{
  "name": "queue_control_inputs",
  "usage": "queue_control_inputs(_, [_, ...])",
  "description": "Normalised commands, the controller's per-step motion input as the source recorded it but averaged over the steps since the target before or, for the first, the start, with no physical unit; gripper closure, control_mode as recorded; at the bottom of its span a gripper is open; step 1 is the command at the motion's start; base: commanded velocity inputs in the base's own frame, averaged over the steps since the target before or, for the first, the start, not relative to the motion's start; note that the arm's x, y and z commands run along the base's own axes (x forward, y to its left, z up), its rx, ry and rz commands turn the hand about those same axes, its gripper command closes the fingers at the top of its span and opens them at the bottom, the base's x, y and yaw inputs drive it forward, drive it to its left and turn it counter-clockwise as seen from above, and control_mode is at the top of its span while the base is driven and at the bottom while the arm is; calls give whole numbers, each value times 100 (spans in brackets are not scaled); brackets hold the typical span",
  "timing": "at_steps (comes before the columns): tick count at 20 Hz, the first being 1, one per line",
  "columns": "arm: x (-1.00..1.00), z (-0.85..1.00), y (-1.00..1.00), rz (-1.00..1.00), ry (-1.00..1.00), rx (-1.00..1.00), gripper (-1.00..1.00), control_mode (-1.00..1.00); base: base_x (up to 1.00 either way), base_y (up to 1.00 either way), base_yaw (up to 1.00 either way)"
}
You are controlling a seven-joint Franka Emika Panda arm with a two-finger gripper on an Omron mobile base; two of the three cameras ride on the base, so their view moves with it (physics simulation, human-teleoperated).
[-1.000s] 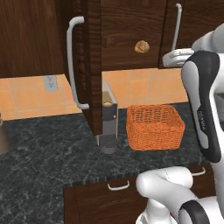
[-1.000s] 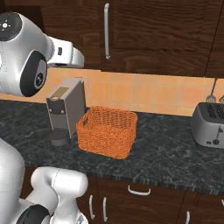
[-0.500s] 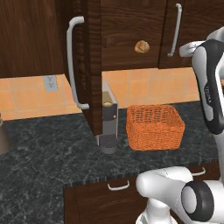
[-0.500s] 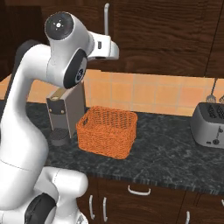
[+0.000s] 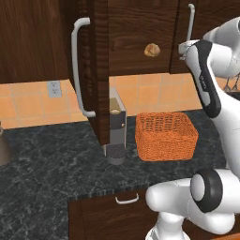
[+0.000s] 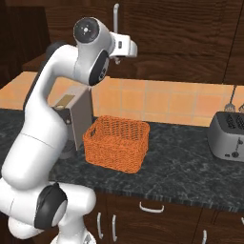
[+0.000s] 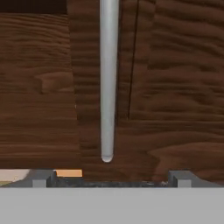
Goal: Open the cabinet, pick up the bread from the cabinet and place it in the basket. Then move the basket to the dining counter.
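The cabinet [image 5: 140, 33] has its left door [image 5: 96, 70] swung open and standing edge-on. The small tan bread [image 5: 152, 49] sits on a shelf inside. My gripper [image 5: 184, 48] hovers just right of the bread, in front of the closed right door's silver bar handle [image 5: 190, 21]. In the hand view that handle [image 7: 107, 87] runs straight down between my open fingertips [image 7: 42, 178], and my gripper [image 7: 109, 179] holds nothing. The orange wicker basket [image 5: 165, 136] [image 6: 116, 143] rests empty on the black counter below. The dining counter is out of view.
A coffee machine [image 5: 116, 131] [image 6: 78, 114] stands left of the basket, under the open door. A toaster [image 6: 229, 136] sits at the right of the black speckled counter [image 6: 181, 167]. Low drawers with small handles [image 5: 127, 200] run beneath the counter edge.
My arm has swung upright, its elbow rising into the right base view. The hand has shifted slightly up and left at the right door's handle. The gripper stays open.
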Motion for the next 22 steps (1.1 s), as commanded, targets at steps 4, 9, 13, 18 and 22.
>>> queue_control_inputs(4, [83, 0, 0, 0, 0, 0, -100, -100, 0, 0, 0])
queue_control_inputs(9, [71, -2, 0, 0, 0, 0, -100, -100, 0, 0, 0])
queue_control_inputs(13, [43, -7, 0, 0, 0, 0, 100, -100, 0, 0, 0])
queue_control_inputs(18, [10, -3, -2, 0, 0, 0, 100, -100, 0, 0, 0])
queue_control_inputs(22, [-27, 0, 0, 0, -1, 0, 100, -100, 0, 0, 0])
